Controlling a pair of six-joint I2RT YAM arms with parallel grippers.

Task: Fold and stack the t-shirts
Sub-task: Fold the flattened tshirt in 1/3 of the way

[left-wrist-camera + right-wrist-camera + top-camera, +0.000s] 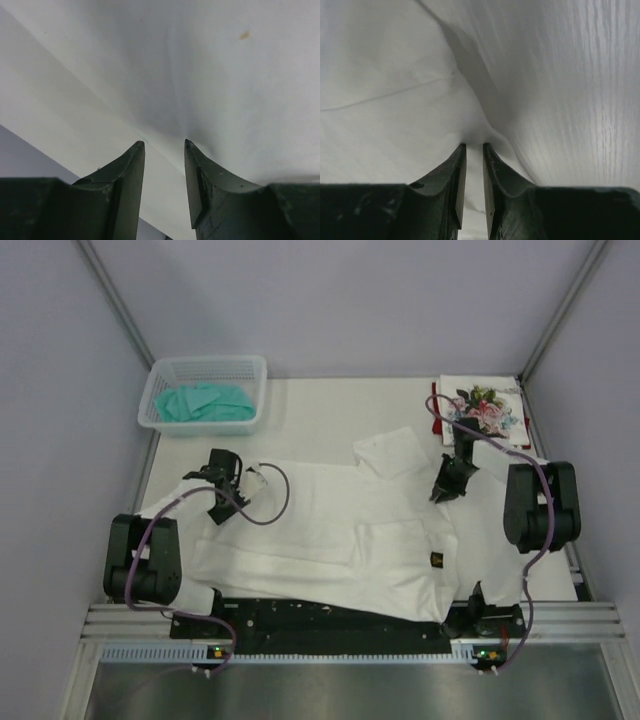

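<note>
A large white t-shirt (340, 530) lies spread across the table with its plain side up and a small dark label near its right hem. My left gripper (218, 510) is at the shirt's left edge. In the left wrist view (164, 144) its jaws stand apart, and the cloth's edge (215, 90) runs to the tips. My right gripper (441, 494) is on the shirt's right part. In the right wrist view (474, 146) its jaws are pinched on a bunched ridge of the white cloth (560, 90). A folded rose-print shirt (488, 410) lies at the back right on a dark red one (437, 426).
A pale mesh basket (160, 375) holding teal cloth (205, 402) stands at the back left. Grey walls close in on the left, right and back. The arm bases and a black rail (330, 625) run along the near edge.
</note>
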